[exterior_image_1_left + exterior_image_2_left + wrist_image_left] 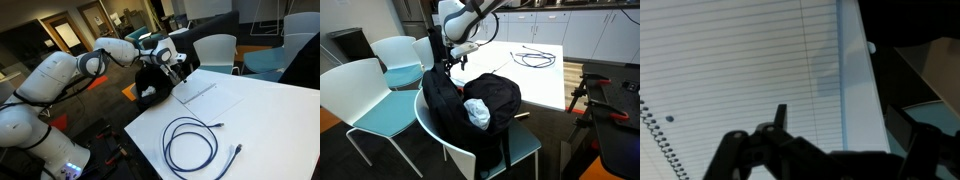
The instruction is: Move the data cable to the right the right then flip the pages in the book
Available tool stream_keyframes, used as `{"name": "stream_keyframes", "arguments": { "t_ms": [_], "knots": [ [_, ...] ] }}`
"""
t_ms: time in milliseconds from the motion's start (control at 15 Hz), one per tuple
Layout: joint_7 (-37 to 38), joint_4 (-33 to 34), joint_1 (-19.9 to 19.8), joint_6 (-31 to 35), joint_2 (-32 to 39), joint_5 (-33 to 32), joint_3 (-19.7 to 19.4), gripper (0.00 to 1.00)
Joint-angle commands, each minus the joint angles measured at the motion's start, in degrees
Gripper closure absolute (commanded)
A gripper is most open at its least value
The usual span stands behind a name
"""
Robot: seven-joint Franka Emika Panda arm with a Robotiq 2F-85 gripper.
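The data cable lies in loose dark loops on the white table, near its front edge; it also shows in an exterior view. The book lies flat at the table's far corner. In the wrist view it is a lined, spiral-bound page with a pale blue strip along its right edge. My gripper hangs just above the book's corner, fingers apart with nothing between them. It also shows in an exterior view, where the book is hidden.
A black lumpy bag sits on a teal chair right beside the table's corner, under my arm; it also shows in an exterior view. More chairs stand beyond the table. A black stand is at the side.
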Motion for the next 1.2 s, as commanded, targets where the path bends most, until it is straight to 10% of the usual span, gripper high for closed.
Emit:
{"name": "stream_keyframes", "arguments": {
  "t_ms": [0,1133],
  "knots": [
    [-0.28,1.92,-1.26,1.48,2.12,0.54,0.01,0.00],
    [-1.61,3.69,-1.95,-0.79,3.76,-0.19,0.18,0.00]
  ]
}}
